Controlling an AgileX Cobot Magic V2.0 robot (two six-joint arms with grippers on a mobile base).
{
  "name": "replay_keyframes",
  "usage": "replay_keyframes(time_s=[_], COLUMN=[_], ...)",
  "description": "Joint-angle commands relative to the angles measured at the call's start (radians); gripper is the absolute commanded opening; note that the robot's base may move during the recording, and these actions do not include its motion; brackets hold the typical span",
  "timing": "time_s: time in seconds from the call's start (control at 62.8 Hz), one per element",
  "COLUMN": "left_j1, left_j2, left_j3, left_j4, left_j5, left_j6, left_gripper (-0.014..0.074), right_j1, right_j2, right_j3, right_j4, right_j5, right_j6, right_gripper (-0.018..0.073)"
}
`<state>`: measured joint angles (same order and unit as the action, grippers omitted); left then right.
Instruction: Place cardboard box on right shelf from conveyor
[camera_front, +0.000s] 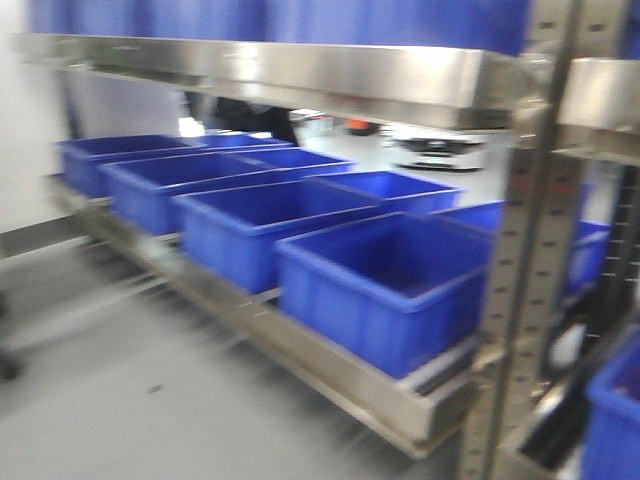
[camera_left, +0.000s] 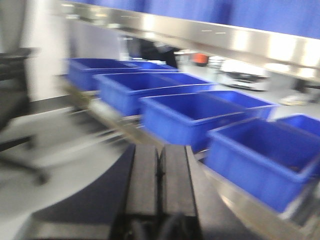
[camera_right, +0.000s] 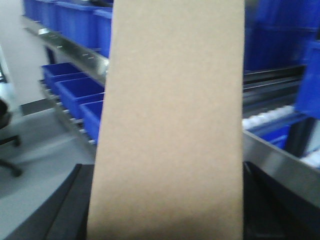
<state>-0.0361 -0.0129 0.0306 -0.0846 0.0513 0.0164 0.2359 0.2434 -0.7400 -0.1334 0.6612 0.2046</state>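
Before blue bins (camera_right: 70, 90), the cardboard box (camera_right: 170, 125) stands plain, tan, smooth.

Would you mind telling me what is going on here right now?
The right pincer holds the box, which fills most of its camera's view and is not yet on any shelf. The left pincer is shut and empty. Ahead stand steel racks lined with blue bins. No conveyor is in view.
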Motion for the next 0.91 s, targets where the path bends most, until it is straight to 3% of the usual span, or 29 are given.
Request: replay_keyframes(time_s=[0.0, 0.892], left_j1=[0.003, 0.002], left_j2=[-0.013, -0.011], left_j3=[-0.004, -0.004], left_j4=[-0.007, -0.007], left_j5=[-0.091, -0.091], left_j6=[-0.005, -0.005], left_gripper=[-0.0119, -0.0119], right_j1=[0.000, 0.000], right_j2=[0.013, 0.013], right_j3=[-0.030, -0.030], right_j4=[-0.016, -0.016], right_j5=[-0.099, -0.099], right_j6=[-0.008, -0.008], right_gripper=[0.0141, 0.0141])
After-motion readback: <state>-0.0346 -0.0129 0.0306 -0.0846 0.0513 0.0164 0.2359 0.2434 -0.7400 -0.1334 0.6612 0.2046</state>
